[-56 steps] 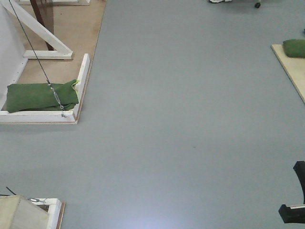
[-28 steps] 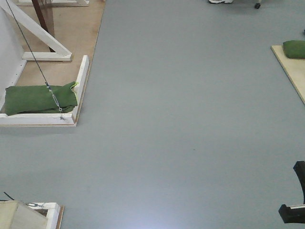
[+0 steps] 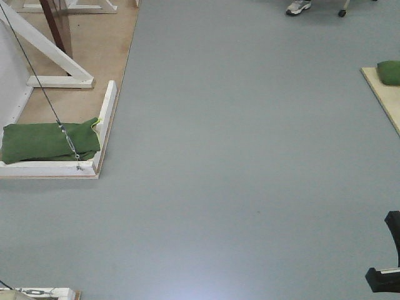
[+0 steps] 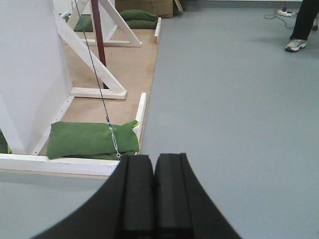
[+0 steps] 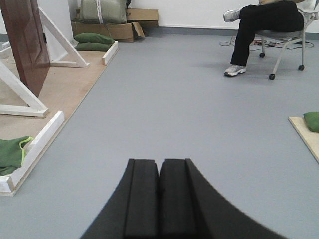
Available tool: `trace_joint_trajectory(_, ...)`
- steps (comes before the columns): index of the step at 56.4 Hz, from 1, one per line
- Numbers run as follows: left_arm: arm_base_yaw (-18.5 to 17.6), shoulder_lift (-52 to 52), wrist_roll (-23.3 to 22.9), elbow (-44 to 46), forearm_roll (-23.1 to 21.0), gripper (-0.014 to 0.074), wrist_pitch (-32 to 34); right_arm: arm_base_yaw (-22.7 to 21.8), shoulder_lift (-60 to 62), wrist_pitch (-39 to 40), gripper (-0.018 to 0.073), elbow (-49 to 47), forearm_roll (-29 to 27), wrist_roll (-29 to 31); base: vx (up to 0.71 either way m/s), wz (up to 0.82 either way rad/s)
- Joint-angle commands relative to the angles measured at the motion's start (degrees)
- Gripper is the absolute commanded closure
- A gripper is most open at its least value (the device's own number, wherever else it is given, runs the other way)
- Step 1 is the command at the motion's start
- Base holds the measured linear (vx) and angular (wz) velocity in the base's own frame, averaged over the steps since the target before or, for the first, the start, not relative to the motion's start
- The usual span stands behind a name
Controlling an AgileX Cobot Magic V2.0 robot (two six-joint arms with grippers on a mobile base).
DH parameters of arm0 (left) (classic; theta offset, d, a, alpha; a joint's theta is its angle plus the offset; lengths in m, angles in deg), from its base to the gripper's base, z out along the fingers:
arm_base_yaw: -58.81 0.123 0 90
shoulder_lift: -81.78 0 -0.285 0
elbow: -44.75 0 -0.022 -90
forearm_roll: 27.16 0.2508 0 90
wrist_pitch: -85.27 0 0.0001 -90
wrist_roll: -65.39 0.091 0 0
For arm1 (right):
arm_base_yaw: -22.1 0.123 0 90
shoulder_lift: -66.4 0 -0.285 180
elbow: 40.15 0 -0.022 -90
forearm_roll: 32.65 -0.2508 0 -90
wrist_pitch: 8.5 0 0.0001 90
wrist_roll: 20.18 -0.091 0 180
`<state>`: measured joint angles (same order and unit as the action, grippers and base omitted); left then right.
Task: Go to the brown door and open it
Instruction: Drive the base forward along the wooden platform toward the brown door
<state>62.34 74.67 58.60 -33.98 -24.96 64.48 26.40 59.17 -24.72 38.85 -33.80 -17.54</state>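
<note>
Brown door [image 5: 25,45] is seen at the far left of the right wrist view. It is a tall, glossy, reddish-brown wooden slab standing upright on a pale plywood floorboard [image 5: 75,84]. It is flanked by white wooden braces [image 5: 57,37] set as slanted triangles. In the front view only its lower part is shown, at the upper left corner, well apart from the robot. A thin dark cable [image 3: 37,81] with a metal turnbuckle is run diagonally down to the corner of the white frame, across a soft, crumpled green sandbag [image 3: 44,140]. Smooth grey floor [image 3: 250,156] is spread between the platform and the robot. The left gripper [image 4: 154,167] is shown with its flat black fingers [image 4: 138,194] pressed together on nothing. The right gripper [image 5: 160,169] is likewise closed and empty. A black angular part [image 3: 387,262] at the lower right edge of the front view is perhaps part of the robot. A seated person [image 5: 264,25] on a wheeled chair [image 5: 291,37] is seen at the far right.
</note>
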Motion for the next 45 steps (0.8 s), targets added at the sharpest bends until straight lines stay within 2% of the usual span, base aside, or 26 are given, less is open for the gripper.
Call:
trace_joint_trajectory(1, 0.0, 1.1, 0.0, 1.0, -0.3, 0.0600, 4.0, -0.1, 1.1, 4.7, 0.0559, 0.3, 0.4, 0.3, 0.22, 0.03)
trace_joint_trajectory(15, 0.2, 1.1, 0.0, 1.0, -0.3, 0.0600, 4.0, -0.1, 1.1, 4.7, 0.0559, 0.3, 0.4, 0.3, 0.24, 0.00)
trace_joint_trajectory(26, 1.9, 1.1, 0.0, 1.0, -0.3, 0.0600, 4.0, 0.0, 1.1, 4.7, 0.0559, 0.3, 0.4, 0.3, 0.27, -0.09)
trace_joint_trajectory(45, 1.9, 1.1, 0.0, 1.0, -0.3, 0.0600, 4.0, 0.0, 1.1, 4.7, 0.0559, 0.3, 0.4, 0.3, 0.35, -0.07)
